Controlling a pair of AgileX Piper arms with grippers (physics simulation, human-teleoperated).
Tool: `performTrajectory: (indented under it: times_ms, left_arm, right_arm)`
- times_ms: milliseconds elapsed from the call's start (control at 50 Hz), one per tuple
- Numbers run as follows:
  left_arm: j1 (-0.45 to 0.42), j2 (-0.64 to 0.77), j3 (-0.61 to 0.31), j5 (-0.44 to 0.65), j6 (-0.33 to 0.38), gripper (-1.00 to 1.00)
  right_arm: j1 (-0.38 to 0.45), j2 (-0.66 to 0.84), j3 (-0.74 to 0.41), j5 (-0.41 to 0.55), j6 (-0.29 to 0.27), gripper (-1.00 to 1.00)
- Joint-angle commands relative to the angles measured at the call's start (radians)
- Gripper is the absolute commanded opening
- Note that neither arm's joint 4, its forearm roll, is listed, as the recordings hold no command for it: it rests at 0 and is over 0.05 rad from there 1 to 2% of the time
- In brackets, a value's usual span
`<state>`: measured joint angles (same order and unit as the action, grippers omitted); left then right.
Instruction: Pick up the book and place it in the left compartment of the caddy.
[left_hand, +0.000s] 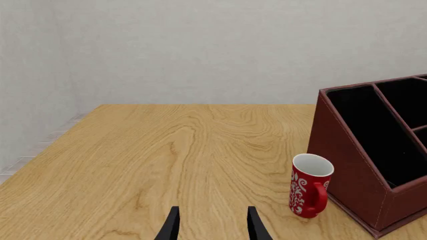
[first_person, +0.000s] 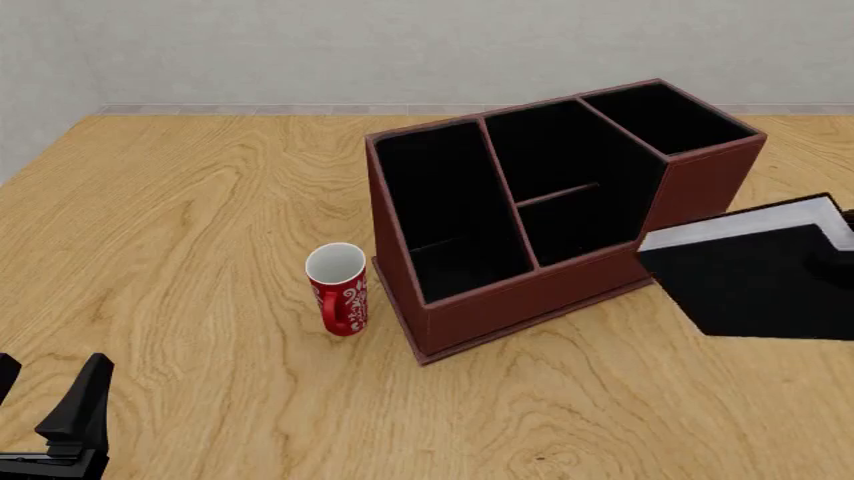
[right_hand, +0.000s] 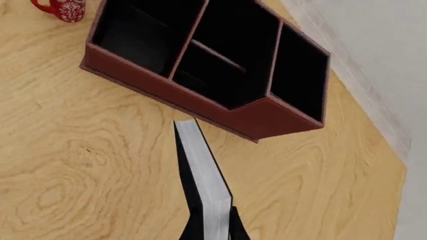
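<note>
We see a light wooden tabletop (first_person: 200, 220) with a large dark reddish-brown box caddy (first_person: 534, 300) standing on it, black inside and split into four sections. Its left compartment (first_person: 441, 210), the long undivided black-lined section, faces up and holds nothing we can see. Just beside the caddy's left wall stands an upright red ceramic mug with white patterning (first_person: 338, 290), close to the caddy's base lip, though we cannot tell whether they touch.

The thick black hardcover book with a white page edge (first_person: 761, 275) hangs in the air to the right of the caddy, above the tabletop and outside every compartment, its page edge turned upward. In the right wrist view, our right pincer (right_hand: 213, 225) pinches the book, one dark finger against each cover, with the book's far corner pointing toward the caddy's front wall.

Our left pincer (left_hand: 212, 225) sits low at the near left of the tabletop, its two black fingers (left_hand: 171, 226) spread apart and holding nothing, well apart from the mug.
</note>
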<state>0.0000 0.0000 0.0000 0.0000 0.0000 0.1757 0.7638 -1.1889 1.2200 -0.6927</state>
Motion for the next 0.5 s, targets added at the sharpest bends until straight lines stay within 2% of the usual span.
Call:
performTrajectory:
  times_ms: [20,40,60,80,120,160,280,380,400,500]
  left_arm:
    - [0.000,0.000,0.000,0.000,0.000,1.00]
    - [0.000,0.000,0.000,0.000,0.000,1.00]
    - [0.000,0.000,0.000,0.000,0.000,1.00]
    - [0.000,0.000,0.000,0.000,0.000,1.00]
    - [0.000,0.000,0.000,0.000,0.000,1.00]
    - [0.000,0.000,0.000,0.000,0.000,1.00]
    - [0.000,0.000,0.000,0.000,0.000,1.00]
    - [0.000,0.000,0.000,0.000,0.000,1.00]
    - [0.000,0.000,0.000,0.000,0.000,1.00]
    - [0.000,0.000,0.000,0.000,0.000,1.00]
  right_arm:
    - [0.132,0.049,-0.111,0.000,0.240,-1.00]
    - [0.142,0.055,-0.124,0.000,0.259,-1.00]
    - [0.188,0.068,-0.149,0.000,0.308,-1.00]
    - [0.188,0.069,-0.149,0.000,0.308,-1.00]
    - [0.223,0.083,-0.177,0.000,0.354,-1.00]
    - [0.237,0.094,-0.197,0.000,0.376,-1.00]
    - [0.253,0.128,-0.234,0.000,0.391,-1.00]
    - [0.281,0.177,-0.274,0.000,0.426,-1.00]
    - [0.272,0.187,-0.282,0.000,0.407,-1.00]
    - [0.308,0.241,-0.332,0.000,0.448,-1.00]
